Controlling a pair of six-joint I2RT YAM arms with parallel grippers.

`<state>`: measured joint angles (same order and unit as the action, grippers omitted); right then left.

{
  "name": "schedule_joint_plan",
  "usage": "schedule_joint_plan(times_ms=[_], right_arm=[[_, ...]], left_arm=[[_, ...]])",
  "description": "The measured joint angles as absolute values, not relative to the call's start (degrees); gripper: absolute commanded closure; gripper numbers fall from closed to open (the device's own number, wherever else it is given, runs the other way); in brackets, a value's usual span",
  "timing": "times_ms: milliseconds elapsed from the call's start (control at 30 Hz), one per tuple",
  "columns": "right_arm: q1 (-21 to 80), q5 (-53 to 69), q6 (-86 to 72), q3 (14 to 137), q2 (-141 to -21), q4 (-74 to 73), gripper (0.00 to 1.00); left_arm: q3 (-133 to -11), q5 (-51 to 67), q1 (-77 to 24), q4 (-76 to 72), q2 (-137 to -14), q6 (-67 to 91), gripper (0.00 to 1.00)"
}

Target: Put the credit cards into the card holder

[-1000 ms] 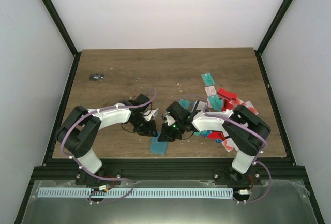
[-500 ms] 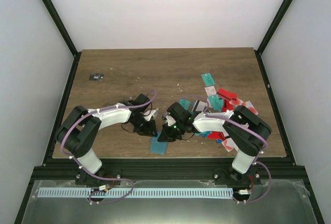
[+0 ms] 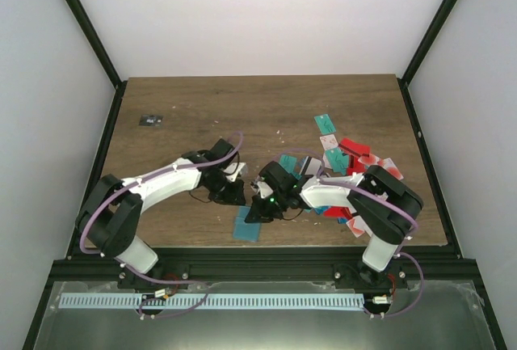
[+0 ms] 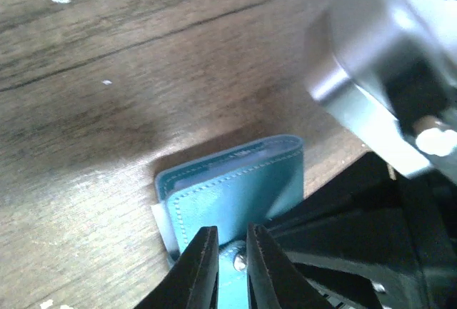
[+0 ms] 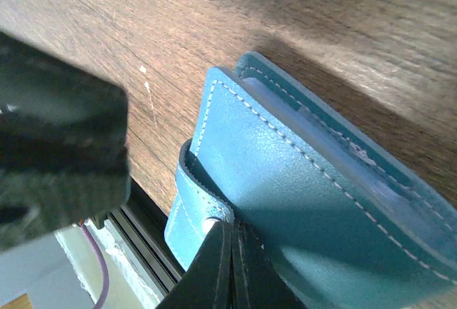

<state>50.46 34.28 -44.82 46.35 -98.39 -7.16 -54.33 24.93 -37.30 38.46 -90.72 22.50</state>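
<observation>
The blue-grey card holder (image 3: 249, 225) lies folded near the table's front edge. It is seen close up in the left wrist view (image 4: 235, 184) and the right wrist view (image 5: 307, 188). A white card edge (image 4: 160, 225) sticks out of its side. My left gripper (image 4: 232, 241) hovers over its snap strap (image 4: 235, 266) with only a narrow gap between the jaws and nothing clamped. My right gripper (image 5: 230, 227) is shut, its tips at the strap's end by the snap. The credit cards (image 3: 349, 164), teal, red and white, lie heaped to the right.
A tiny black object with white marks (image 3: 150, 120) lies at the far left. The table's front edge and black frame rail (image 3: 258, 253) run just in front of the holder. The two grippers (image 3: 246, 200) sit close together.
The left arm has shifted, its gripper moving slightly away from the front edge, and its jaws have narrowed. The right gripper and the holder have stayed in place.
</observation>
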Motion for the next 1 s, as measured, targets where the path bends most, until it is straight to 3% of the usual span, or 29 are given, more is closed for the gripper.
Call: schedule_joint_plan(times_ms=[233, 1000], right_arm=[[50.9, 34.3, -44.8, 46.3, -98.6, -6.5, 0.99], [51.6, 34.2, -46.2, 45.9, -98.8, -4.9, 0.99]], left_arm=[[-52.5, 24.0, -40.6, 39.6, -87.9, 25.4, 0.96], [-49.1, 19.3, -46.7, 39.8, -88.9, 31.7, 0.96]])
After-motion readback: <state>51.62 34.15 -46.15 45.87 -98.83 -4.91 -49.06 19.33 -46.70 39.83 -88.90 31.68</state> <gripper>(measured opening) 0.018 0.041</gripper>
